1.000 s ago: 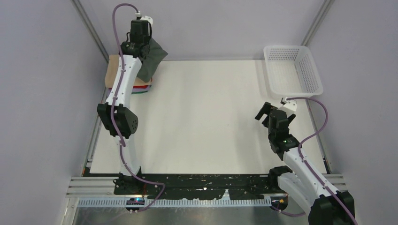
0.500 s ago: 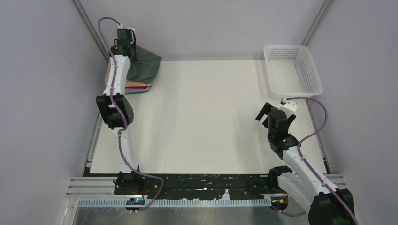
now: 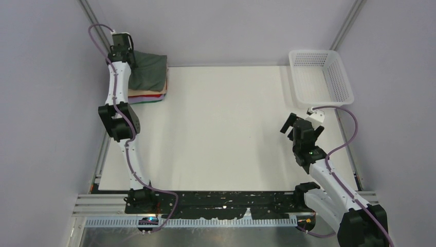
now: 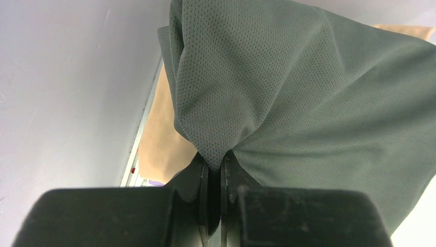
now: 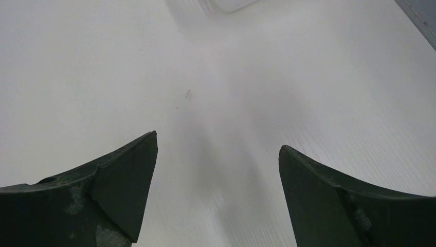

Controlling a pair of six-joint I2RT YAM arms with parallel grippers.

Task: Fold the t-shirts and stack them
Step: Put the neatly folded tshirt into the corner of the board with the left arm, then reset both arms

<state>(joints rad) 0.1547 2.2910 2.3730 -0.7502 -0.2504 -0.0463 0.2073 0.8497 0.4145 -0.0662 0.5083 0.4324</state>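
Observation:
The dark charcoal-grey t-shirt (image 3: 148, 69) hangs bunched over a stack at the table's far left corner. Under it show edges of a peach-tan shirt (image 3: 149, 93), a red one and a pale lavender one (image 3: 146, 100). My left gripper (image 3: 125, 55) is at the stack's far left edge, shut on a pinch of the grey shirt (image 4: 288, 87); the peach-tan shirt (image 4: 159, 134) shows below it in the left wrist view. My right gripper (image 3: 297, 125) is open and empty over bare table at the right, its fingers (image 5: 128, 175) wide apart.
A white mesh basket (image 3: 320, 77) stands at the far right of the table. Grey walls close the left, back and right sides; the left wall is right beside my left gripper.
My left gripper has carried the grey shirt leftward and down, drawing it over the stack. The right arm has not moved.

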